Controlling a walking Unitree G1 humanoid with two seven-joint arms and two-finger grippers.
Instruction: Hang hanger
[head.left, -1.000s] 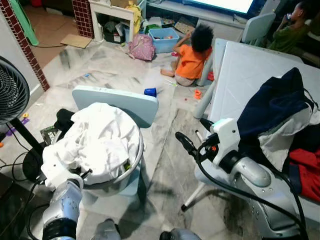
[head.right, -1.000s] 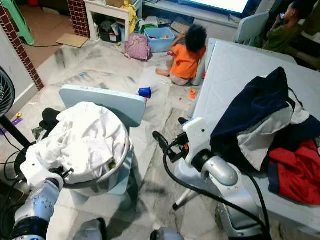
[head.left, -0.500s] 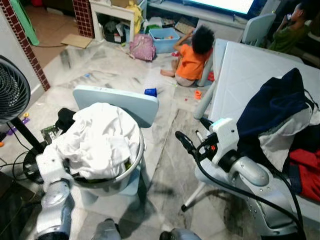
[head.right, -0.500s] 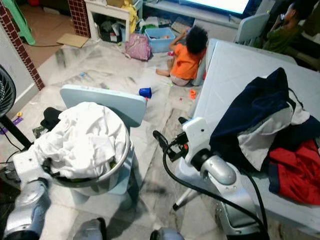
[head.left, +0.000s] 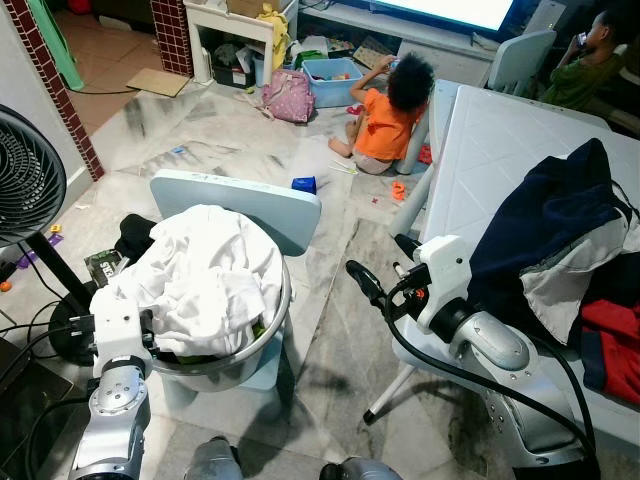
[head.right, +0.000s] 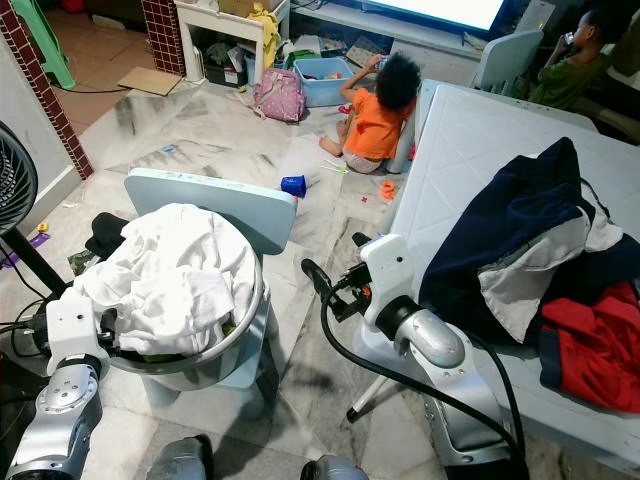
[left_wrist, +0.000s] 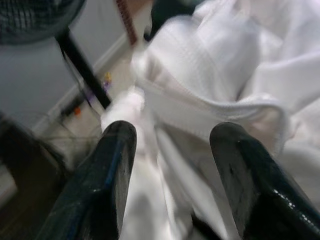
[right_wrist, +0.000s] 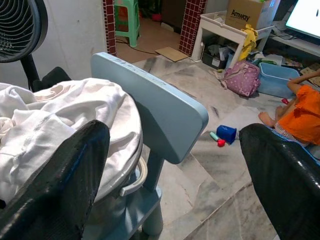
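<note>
Lower left of frame: your left gripper (left_wrist: 170, 175) sits spread and empty against the white laundry (head.left: 205, 275) heaped in the basin (head.left: 262, 335) on the blue chair (head.left: 250, 205); centre frame, the right gripper (right_wrist: 175, 170) hangs wide apart over bare floor, empty too. No hanger can be made out anywhere, so its location, pointing direction and long axis can't be called — possibly buried under the white pile or the clothes (head.left: 560, 225) on the table (head.left: 480, 150) at right. Risk: closing now just snags cloth and drags the heap off the chair, and there's a child (head.left: 385, 115) on the floor at upper centre, so watch any swing or step forward.
</note>
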